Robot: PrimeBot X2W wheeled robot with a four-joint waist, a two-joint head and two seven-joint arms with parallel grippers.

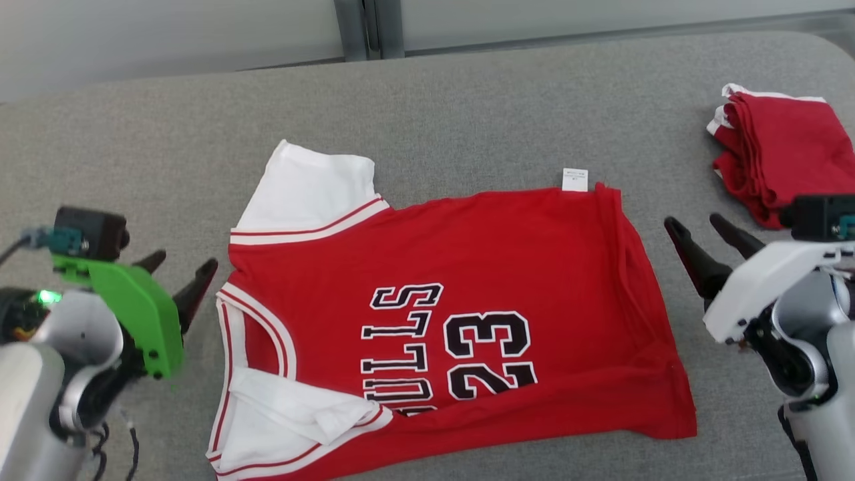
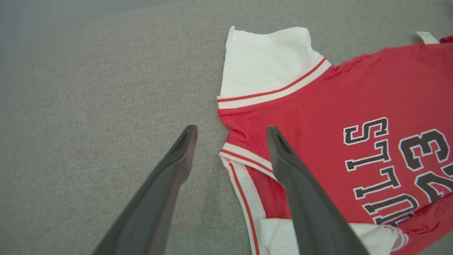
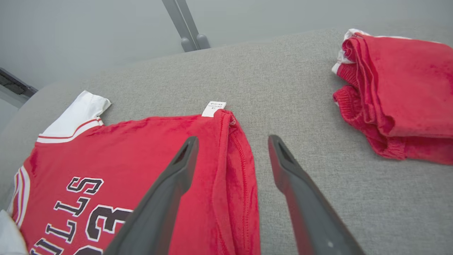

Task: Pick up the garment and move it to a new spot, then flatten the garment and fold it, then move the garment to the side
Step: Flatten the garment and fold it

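The garment (image 1: 481, 267) is a red jersey with white sleeves and dark "BULLS 23" lettering, spread only partly flat across the grey surface, its near side folded over, with its neck toward the left. My left gripper (image 1: 182, 270) hangs open just off the jersey's collar edge, holding nothing. In the left wrist view the left gripper (image 2: 230, 132) straddles the collar of the garment (image 2: 354, 95). My right gripper (image 1: 696, 226) is open and empty beside the jersey's hem. From the right wrist, the right gripper (image 3: 233, 141) stands above the hem of the garment (image 3: 141, 148).
A folded red cloth pile (image 1: 781, 150) lies at the far right, also seen as a red pile (image 3: 400, 92) from the right wrist. The grey padded table (image 1: 467, 107) has bare room behind the jersey. A white tag (image 1: 575, 180) sticks out at the hem.
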